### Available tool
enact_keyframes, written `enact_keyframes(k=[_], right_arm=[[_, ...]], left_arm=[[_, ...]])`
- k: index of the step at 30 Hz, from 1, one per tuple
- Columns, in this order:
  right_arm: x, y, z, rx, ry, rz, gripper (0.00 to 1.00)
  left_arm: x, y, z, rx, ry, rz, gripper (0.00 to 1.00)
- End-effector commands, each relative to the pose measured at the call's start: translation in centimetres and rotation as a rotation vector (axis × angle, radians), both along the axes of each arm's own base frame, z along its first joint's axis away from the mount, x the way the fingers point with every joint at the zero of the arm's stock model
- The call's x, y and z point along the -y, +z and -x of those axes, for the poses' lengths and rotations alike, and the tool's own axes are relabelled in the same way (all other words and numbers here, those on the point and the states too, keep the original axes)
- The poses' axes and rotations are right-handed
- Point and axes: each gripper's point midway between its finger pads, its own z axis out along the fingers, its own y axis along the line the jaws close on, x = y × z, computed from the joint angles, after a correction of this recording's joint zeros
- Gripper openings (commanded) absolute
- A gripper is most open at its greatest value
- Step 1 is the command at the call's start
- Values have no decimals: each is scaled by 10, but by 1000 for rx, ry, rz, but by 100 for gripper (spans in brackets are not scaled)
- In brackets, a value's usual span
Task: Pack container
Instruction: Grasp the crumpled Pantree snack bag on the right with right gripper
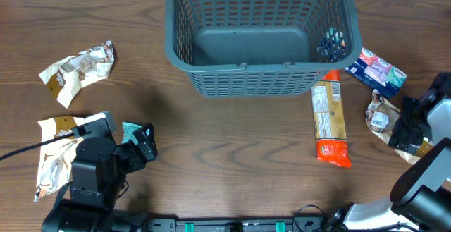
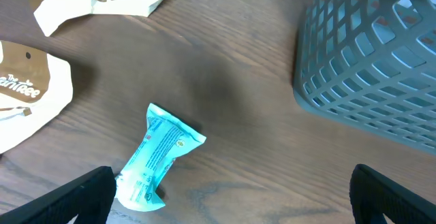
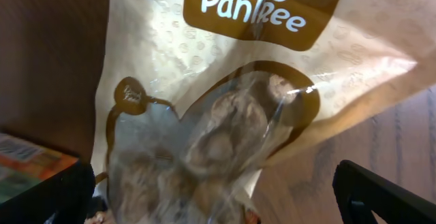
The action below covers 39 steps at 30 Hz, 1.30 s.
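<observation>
At the far middle of the counter (image 1: 232,147) the basket (image 1: 254,84) is set, its far rim cut off by the top edge of the overhead view. Bare wood is left open from its near wall to both arms. Just beside its right near corner a long orange packet (image 1: 330,123) is laid; whether they touch cannot be told. Near the right edge a tan packet (image 3: 259,81) is straddled by the right gripper (image 3: 211,186), jaws spread wide, nothing held. Toward the left edge the left gripper (image 2: 231,197) is held with jaws released, and a small teal packet (image 2: 160,156) is seen just beside one finger.
</observation>
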Motion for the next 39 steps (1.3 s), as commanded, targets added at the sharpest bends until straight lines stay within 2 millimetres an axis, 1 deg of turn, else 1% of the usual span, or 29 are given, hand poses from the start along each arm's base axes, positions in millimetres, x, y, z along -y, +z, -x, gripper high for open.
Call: enact_keyframes(k=[1, 8, 16, 28, 30, 31, 33, 35, 39], right_arm=[[6, -8, 8, -25, -22, 33, 99], [4, -18, 12, -16, -48, 39, 99], [0, -34, 24, -39, -56, 45, 99], [-5, -45, 34, -58, -59, 40, 99], [-6, -46, 35, -61, -59, 37, 84], [-7, -46, 36, -62, -59, 37, 75], [-7, -46, 36, -62, -58, 36, 63], [-7, -46, 36, -62, -59, 36, 42], [-8, -47, 35, -58, -57, 31, 11]], left_arm=[[-4, 10, -1, 28, 7, -20, 99], [-4, 10, -1, 28, 7, -20, 99], [-4, 10, -1, 28, 7, -20, 99], [-4, 10, -1, 28, 7, -20, 99], [-4, 10, -1, 28, 7, -20, 99], [-4, 10, -1, 28, 7, -20, 99], [-4, 10, -1, 28, 7, -20, 99], [-4, 10, -1, 28, 7, -20, 98], [-4, 10, -1, 28, 6, -20, 98]])
